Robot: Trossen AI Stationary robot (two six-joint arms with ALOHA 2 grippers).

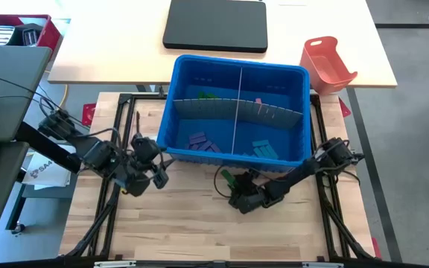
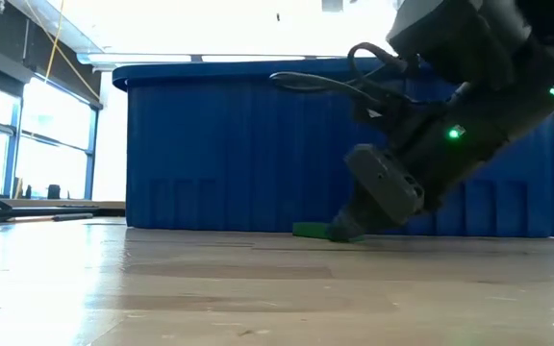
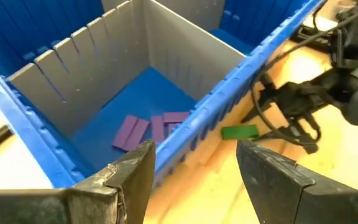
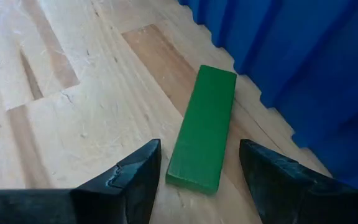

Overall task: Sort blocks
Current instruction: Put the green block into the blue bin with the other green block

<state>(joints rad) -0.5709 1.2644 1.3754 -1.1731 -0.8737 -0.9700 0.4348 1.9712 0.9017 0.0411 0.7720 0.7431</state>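
Jaws of the right gripper (image 4: 194,177): apart, set low at the bench (image 1: 185,223), one dark finger on either side of the near end of a green block (image 4: 202,127); neither finger visibly touches it. Jaws of the left gripper (image 3: 194,168): apart, holding nothing, raised above the bench just beside the outer corner of the blue bin (image 1: 304,97).

Green block: flat, rectangular, lying flat on the wood just beside the ribbed front wall of the blue bin, apart from it. Seen also from the low view (image 2: 311,230) and the left wrist view (image 3: 239,132).

Blue bin: large plastic tote on the bench, split into four compartments by a grey slotted divider (image 1: 237,108).
- Front left compartment: purple blocks (image 1: 202,141), several, lying loose on the floor (image 3: 148,129).
- Front right compartment: blue blocks (image 1: 263,148), a small loose heap.
- Rear left compartment: green blocks (image 1: 205,95), a few.
- Rear right compartment: pink block (image 1: 258,100), count unclear.

Beyond the bench, on a pale table: black flat case (image 1: 216,25); orange-red plastic tray (image 1: 326,64), beside the bin's far right corner.
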